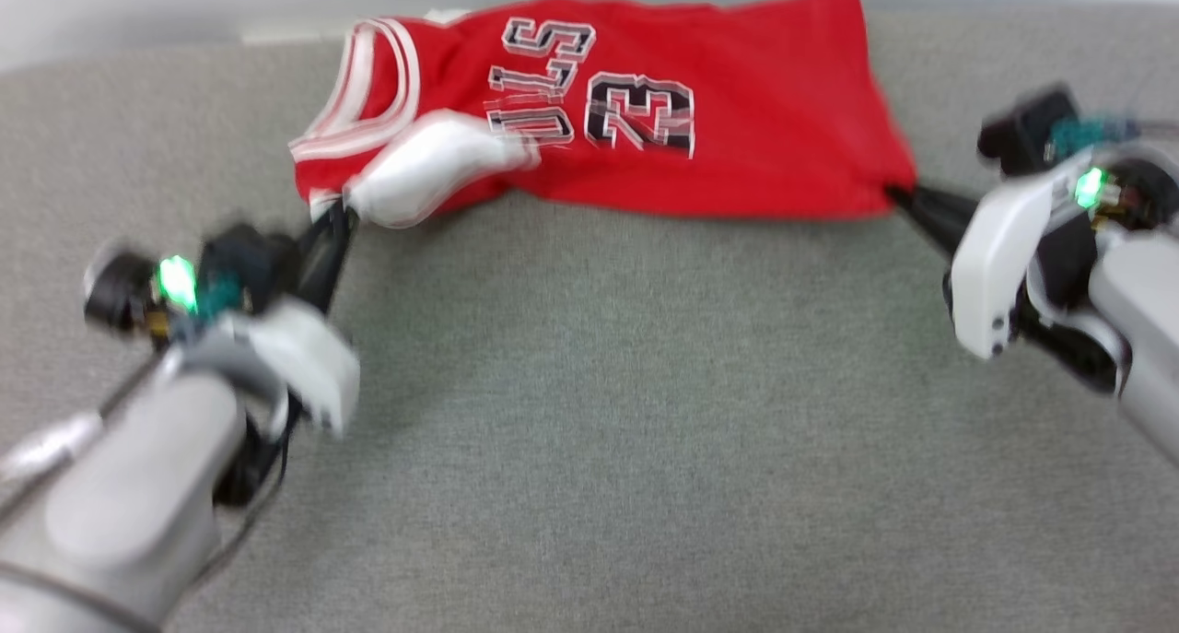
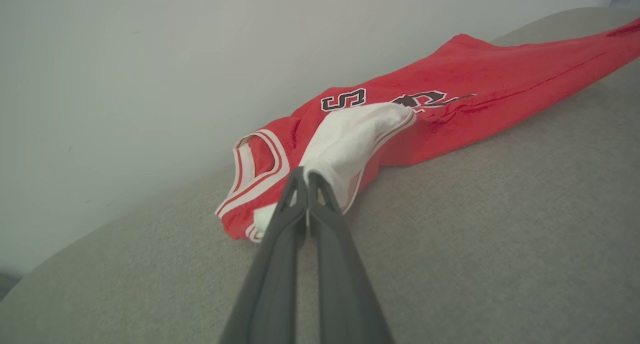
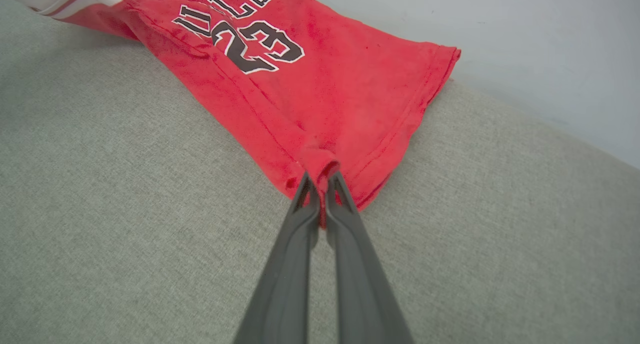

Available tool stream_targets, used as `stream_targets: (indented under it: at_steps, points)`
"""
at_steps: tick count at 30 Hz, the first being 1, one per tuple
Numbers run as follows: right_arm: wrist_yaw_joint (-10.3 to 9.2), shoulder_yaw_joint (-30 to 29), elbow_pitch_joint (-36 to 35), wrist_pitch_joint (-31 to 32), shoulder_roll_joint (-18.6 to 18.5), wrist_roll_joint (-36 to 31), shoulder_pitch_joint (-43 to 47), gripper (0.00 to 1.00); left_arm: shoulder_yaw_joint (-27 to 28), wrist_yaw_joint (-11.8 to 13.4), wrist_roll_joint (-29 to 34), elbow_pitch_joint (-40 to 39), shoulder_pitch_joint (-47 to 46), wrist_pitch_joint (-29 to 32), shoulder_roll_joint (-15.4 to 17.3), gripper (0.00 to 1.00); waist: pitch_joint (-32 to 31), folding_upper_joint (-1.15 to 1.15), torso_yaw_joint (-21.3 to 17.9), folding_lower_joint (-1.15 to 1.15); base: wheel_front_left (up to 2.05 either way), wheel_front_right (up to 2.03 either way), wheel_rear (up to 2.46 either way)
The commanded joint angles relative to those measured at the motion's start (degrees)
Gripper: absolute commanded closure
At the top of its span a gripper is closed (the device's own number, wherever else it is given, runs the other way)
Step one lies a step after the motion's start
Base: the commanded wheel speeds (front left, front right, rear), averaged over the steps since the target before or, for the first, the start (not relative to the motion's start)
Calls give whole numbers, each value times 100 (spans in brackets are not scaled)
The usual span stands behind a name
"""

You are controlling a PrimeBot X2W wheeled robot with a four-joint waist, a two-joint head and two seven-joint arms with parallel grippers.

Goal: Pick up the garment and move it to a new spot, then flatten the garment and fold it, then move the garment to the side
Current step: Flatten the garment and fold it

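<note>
The garment (image 1: pixel 737 108) is a red jersey with white sleeves and a black 23, stretched sideways across the far part of a grey cloth surface (image 1: pixel 589 384). My left gripper (image 1: pixel 336 211) is shut on the white sleeve end at the garment's near left corner; in the left wrist view the left gripper (image 2: pixel 306 176) pinches the white sleeve (image 2: pixel 350 138). My right gripper (image 1: pixel 898 195) is shut on the red hem corner at the right. The right wrist view has the right gripper (image 3: pixel 320 176) clamped on a bunched fold of the garment (image 3: pixel 340 93).
The grey cloth surface (image 3: pixel 125 209) spreads wide in front of the garment, between the two arms. A pale wall (image 2: pixel 150 58) rises right behind the garment's far edge.
</note>
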Motion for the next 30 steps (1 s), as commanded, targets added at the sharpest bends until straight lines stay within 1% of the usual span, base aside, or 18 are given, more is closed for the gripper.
stream_targets:
  at_steps: [1,8,11,14,16,17,22,24,26,30]
  points:
    - [-5,15,-61,-67,-62,102,176,100,-28,90,-44,-152,255,34,69,100,-321,0,-11,1,0,0,0]
    - [-4,334,-483,-121,-534,348,1082,100,-217,856,-461,-1516,2078,340,605,100,-821,0,-41,1,0,0,0]
    - [-4,393,-596,-177,-748,459,1517,100,-289,1196,-611,-1940,2742,384,786,100,-1035,0,-10,1,0,0,0]
    - [-4,430,-827,-234,-977,590,1970,100,-353,1500,-784,-2266,3336,385,865,100,-1217,0,41,1,0,0,0]
    - [-4,444,-979,-281,-1151,664,2299,100,-398,1648,-894,-2400,3669,385,923,100,-1338,0,75,1,0,0,0]
    - [-4,448,-1046,-307,-1222,684,2451,100,-418,1705,-920,-2441,3813,378,957,100,-1398,0,81,1,0,0,0]
    - [-4,405,-1367,-391,-1541,867,3245,100,-621,1789,-1114,-2501,4364,449,963,100,-1645,0,155,1,0,0,0]
    - [-4,316,-1485,-459,-1667,922,3503,100,-680,1848,-1136,-2504,4543,479,1048,100,-1700,0,157,1,0,0,0]
    - [-4,240,-1604,-454,-1738,1002,3769,100,-783,1860,-1175,-2542,4711,557,1099,100,-1711,0,148,1,0,0,0]
    - [-4,19,-1802,-404,-1832,1016,4038,100,-763,1909,-1189,-2667,4773,511,1153,100,-1632,0,145,1,0,0,0]
